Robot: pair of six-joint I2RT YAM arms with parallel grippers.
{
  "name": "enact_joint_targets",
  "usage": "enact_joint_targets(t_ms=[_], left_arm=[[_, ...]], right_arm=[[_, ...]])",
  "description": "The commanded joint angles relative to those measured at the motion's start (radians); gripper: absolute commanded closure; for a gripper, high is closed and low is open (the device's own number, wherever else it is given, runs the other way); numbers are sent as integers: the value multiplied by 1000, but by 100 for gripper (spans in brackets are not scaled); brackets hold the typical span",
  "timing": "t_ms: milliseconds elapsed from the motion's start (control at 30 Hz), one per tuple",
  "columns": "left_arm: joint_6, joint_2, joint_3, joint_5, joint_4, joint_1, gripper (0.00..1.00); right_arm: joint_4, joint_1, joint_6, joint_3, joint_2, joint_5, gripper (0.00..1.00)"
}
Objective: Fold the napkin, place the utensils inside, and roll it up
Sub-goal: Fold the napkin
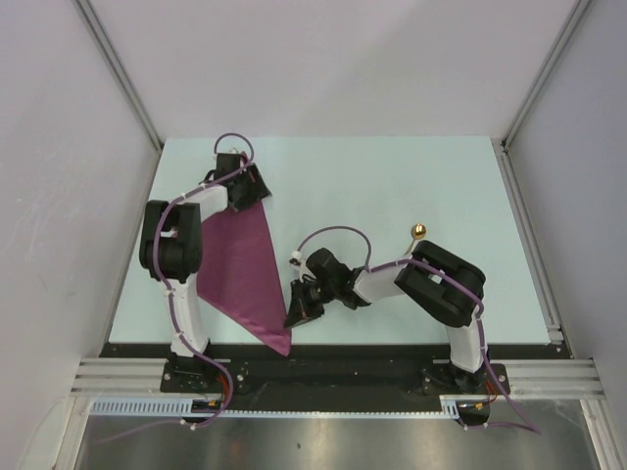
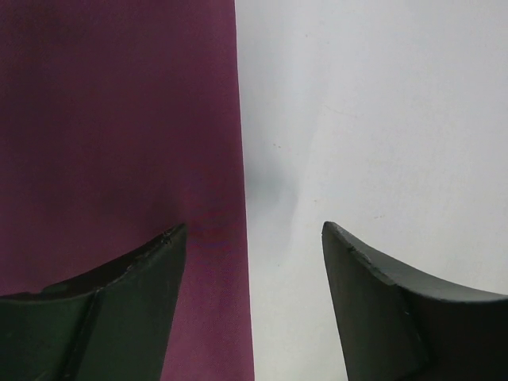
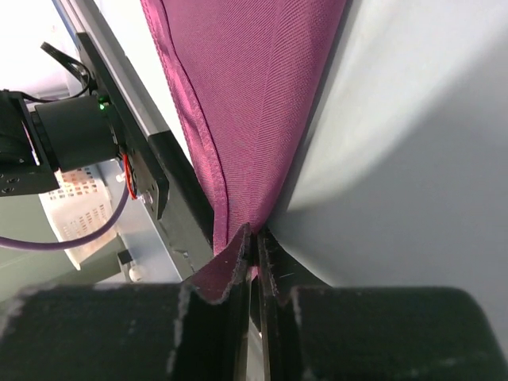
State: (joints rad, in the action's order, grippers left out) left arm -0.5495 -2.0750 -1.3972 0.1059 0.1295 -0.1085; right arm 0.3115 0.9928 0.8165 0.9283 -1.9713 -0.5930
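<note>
Right pincer clamps napkin corner; left pincer parted

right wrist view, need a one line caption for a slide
Right tool shut on a corner of the magenta napkin, right at the edge of the pale table.

The table has a flat, pale mint-green top. On its left half lies a magenta napkin, folded into a long triangle with its wide end toward the far left and its narrow tip reaching the near edge. Well apart from it, right of centre, lies a small spoon. Its round gold bowl shows, but the handle is mostly hidden.
</note>
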Motion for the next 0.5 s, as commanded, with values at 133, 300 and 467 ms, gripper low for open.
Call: enact_joint_targets(t_ms=[133,300,467], left_arm=[[13,-2,-11,-11,-11,3,25],[63,188,62,-103,-45,-17,12],[68,564,326,-328,-19,-2,5]], right_arm=[[-42,10,-5,20,-5,-31,83],[-22,-11,-23,1,72,-18,49],[-43,-106,-49,-28,179,-18,36]])
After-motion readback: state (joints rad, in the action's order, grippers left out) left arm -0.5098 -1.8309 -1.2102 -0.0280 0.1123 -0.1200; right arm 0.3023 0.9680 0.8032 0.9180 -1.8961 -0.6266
